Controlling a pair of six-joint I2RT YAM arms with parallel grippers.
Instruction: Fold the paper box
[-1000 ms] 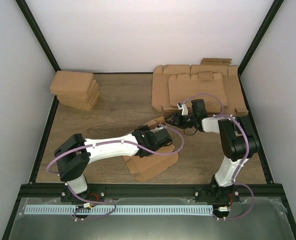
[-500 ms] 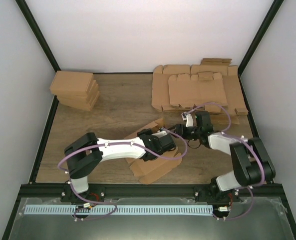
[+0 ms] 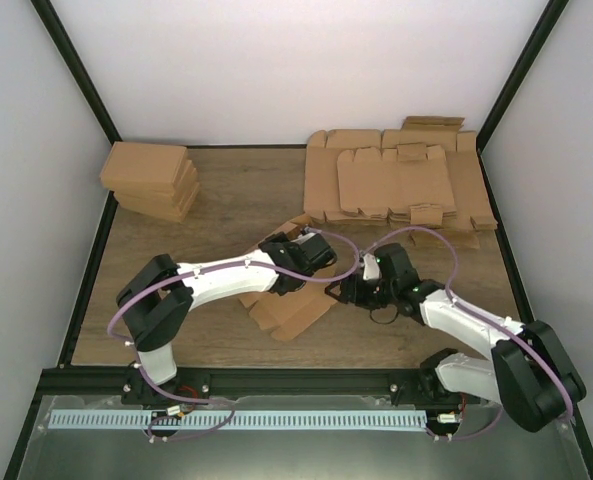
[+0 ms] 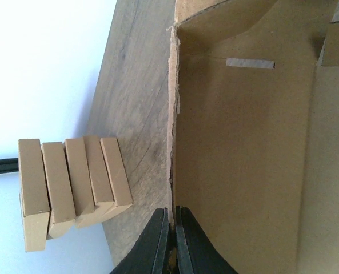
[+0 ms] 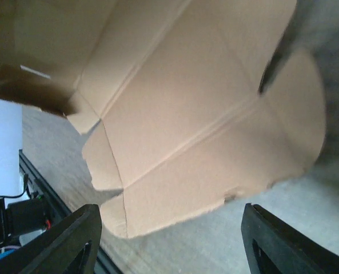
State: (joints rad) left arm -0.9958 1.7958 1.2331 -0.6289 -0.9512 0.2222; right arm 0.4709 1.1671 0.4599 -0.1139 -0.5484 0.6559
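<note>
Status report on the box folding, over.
Left end effector shut on paper box wall edge. Right end effector open, empty, near box. No obstruction seen.

A wood-grain surface (image 3: 226, 205) lies inside a booth of plain white walls (image 3: 296, 70), under soft, even light. Black frame posts (image 3: 76, 70) climb the two back corners, and a black border (image 3: 88, 270) edges the surface. Along the near edge, a white slotted strip (image 3: 296, 420) crosses a grey metal sheet (image 3: 76, 445).

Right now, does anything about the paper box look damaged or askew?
The paper box edge pinched in the left end effector looks ragged and frayed along its length, as if roughly torn. Nothing else stands out.
</note>
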